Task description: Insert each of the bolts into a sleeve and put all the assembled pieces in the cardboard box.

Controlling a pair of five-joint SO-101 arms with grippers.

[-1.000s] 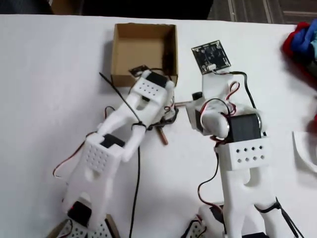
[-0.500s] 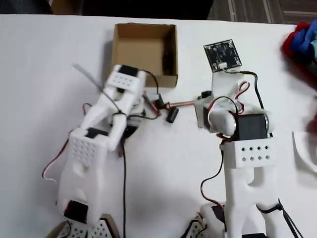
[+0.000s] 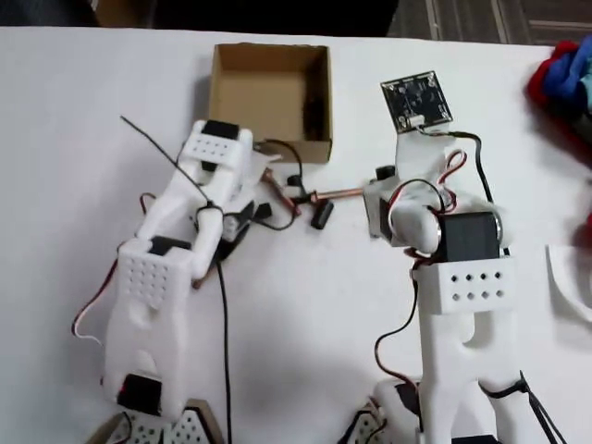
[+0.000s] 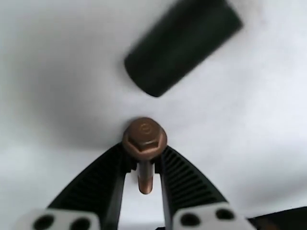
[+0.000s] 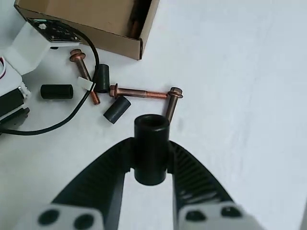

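In the left wrist view my left gripper (image 4: 142, 165) is shut on a copper bolt (image 4: 144, 139), head outward, and a black sleeve (image 4: 182, 45) lies on the table just beyond it. In the high view that gripper (image 3: 265, 190) and its bolt (image 3: 280, 192) sit just below the cardboard box (image 3: 268, 88). My right gripper (image 5: 151, 165) is shut on a black sleeve (image 5: 151, 143), bore facing outward, held right of the loose parts (image 3: 381, 176). Three more bolts (image 5: 139, 92) (image 5: 171, 103) and several sleeves (image 5: 116, 109) lie on the table between the arms.
The open cardboard box (image 5: 86, 21) stands at the back centre, with something dark against its right wall. A cable (image 5: 57, 122) trails across the table by the loose parts. Coloured cloth (image 3: 564, 74) lies at the far right edge.
The left arm has swung left and back, away from the right arm, carrying its bolt. The right arm shifted slightly right early on and has since kept still with its sleeve.
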